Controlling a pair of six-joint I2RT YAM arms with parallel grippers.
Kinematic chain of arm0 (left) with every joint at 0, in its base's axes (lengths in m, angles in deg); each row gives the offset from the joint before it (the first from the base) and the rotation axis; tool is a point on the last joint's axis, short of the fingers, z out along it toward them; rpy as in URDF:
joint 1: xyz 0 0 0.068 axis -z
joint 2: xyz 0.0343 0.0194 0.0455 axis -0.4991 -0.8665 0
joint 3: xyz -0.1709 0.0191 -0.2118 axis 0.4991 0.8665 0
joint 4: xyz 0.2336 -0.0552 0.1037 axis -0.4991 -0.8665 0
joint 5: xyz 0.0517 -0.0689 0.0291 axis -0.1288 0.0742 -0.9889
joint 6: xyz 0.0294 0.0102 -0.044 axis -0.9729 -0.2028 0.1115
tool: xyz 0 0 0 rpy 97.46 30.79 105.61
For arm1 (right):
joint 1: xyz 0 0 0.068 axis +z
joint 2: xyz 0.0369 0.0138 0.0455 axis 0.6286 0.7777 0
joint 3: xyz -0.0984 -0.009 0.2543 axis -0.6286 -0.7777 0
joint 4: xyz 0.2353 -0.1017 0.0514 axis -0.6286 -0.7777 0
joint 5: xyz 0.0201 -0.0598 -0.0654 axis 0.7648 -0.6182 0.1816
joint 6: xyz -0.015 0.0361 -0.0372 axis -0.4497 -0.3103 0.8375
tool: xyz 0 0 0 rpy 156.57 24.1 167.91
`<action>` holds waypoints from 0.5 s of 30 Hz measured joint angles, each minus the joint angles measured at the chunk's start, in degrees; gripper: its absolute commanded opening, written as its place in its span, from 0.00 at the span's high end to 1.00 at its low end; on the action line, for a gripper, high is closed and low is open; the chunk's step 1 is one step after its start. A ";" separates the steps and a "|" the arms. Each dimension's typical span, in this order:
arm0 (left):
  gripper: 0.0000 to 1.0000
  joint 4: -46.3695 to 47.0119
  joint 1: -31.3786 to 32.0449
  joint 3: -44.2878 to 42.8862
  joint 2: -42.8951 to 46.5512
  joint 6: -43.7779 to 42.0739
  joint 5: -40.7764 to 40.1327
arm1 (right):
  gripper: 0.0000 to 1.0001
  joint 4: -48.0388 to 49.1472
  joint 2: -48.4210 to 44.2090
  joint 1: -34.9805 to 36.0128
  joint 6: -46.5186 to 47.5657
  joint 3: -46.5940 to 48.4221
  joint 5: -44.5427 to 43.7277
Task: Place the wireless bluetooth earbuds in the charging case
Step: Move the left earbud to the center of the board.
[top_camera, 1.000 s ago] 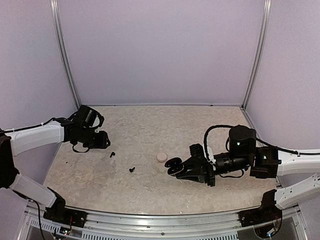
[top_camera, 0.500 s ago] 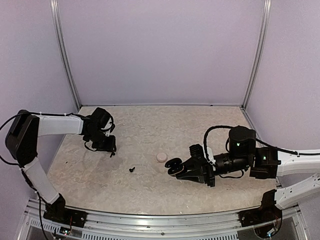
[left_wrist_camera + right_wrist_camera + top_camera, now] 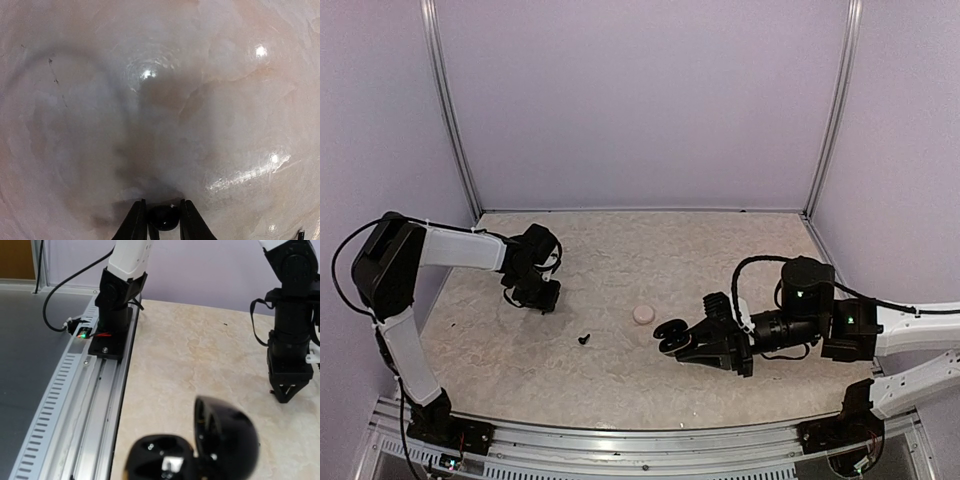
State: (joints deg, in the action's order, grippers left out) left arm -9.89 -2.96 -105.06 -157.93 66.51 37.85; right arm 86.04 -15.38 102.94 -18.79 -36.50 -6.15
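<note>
The left claw [image 3: 163, 209], narrow, pinches a black earbud [image 3: 165, 219] on the surface [image 3: 620, 255]; the open charging case [image 3: 668, 333], gripped in the right claw [image 3: 682, 342], lies well right and slightly nearer.

Soft, even light from above fills the top view, which is sharp throughout, with only faint shadows on the pale table [image 3: 620, 270]. The left wrist view is milky and bowed toward its edges, with small white glare spots on the glossy surface and a broad dim shadow rising from the black earbud [image 3: 164, 218] at the bottom edge. In the right wrist view the near charging case [image 3: 200, 445] is blurred, while the table behind it stays crisp.
</note>
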 measured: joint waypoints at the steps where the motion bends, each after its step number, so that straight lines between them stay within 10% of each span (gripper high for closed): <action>1: 0.80 -0.02 0.24 0.00 -0.04 -0.02 -0.46 | 1.00 0.07 -0.24 0.00 -0.02 -0.15 -0.02; 15: 0.88 -0.42 16.15 10.05 8.57 8.66 -1.14 | 1.00 1.22 -1.79 -0.02 -0.26 -1.81 0.42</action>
State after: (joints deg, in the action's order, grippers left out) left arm -10.30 13.19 -95.00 -149.37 75.17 36.71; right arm 87.27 -17.18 102.91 -19.05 -38.31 -5.74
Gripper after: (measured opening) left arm 0.181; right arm 0.228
